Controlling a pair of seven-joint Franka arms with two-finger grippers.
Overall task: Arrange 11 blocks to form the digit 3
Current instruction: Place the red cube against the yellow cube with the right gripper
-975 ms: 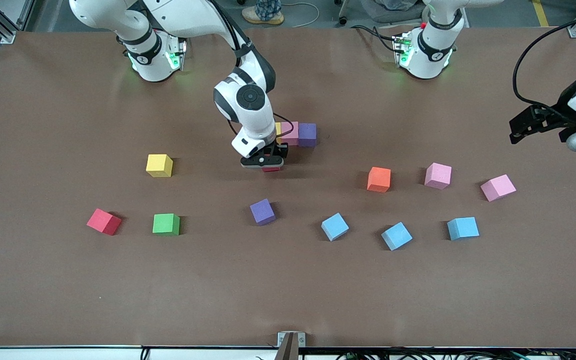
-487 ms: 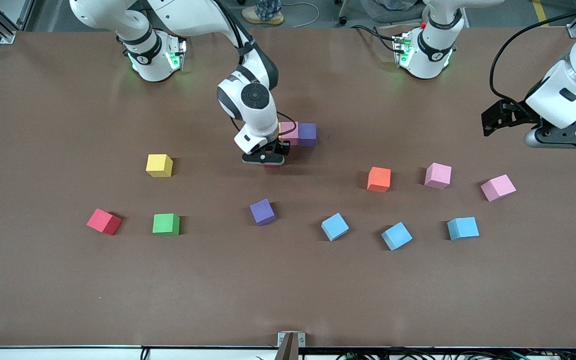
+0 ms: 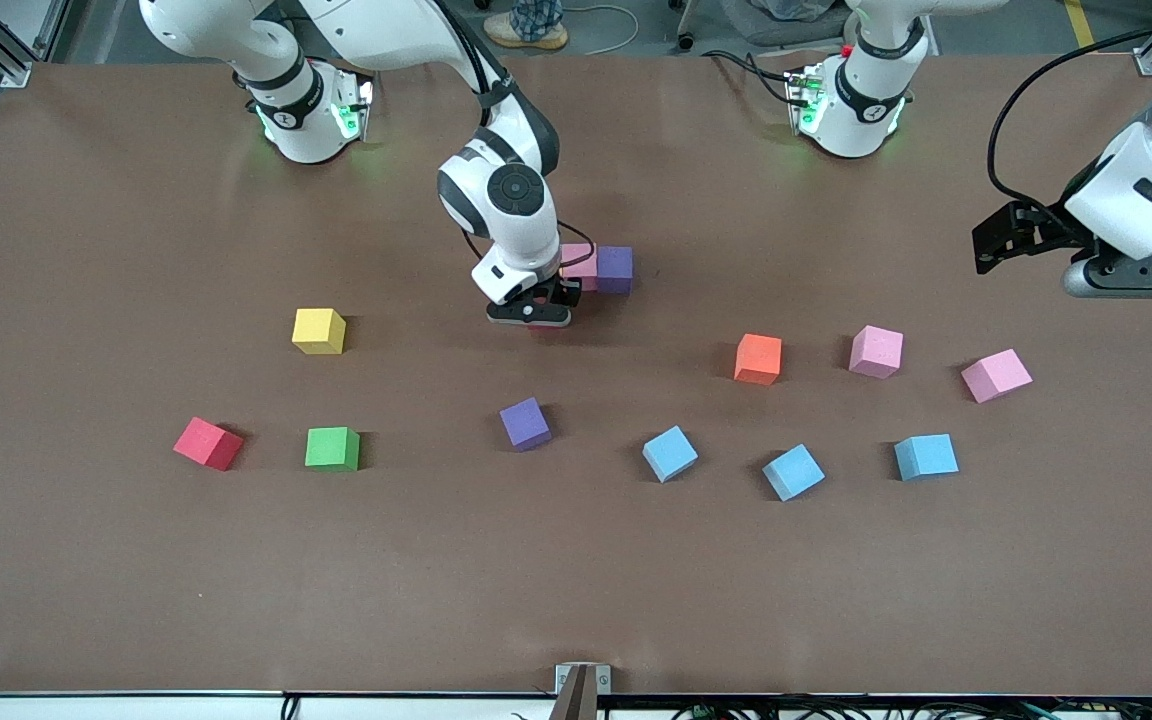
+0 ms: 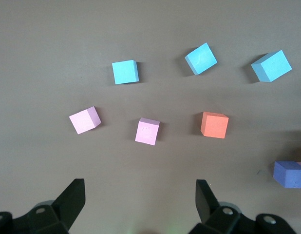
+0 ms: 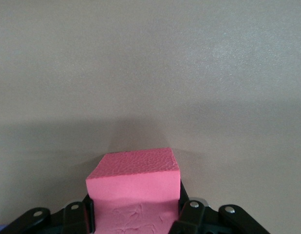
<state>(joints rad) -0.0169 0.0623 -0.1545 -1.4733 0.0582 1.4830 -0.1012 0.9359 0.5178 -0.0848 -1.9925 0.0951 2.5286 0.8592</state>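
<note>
Your right tool (image 3: pixel 529 318) grips a red block (image 5: pixel 133 187) low over the table (image 3: pixel 136 580), just beside the started row of pink block (image 3: pixel 581 262) and purple block (image 3: pixel 615 268). Release it skewed or with a gap and the bar stays crooked. Your left tool (image 4: pixel 141 207) hangs wide and empty over its end, waiting.

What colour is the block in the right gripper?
Pinkish red block; it shows best in the right wrist view.
</note>
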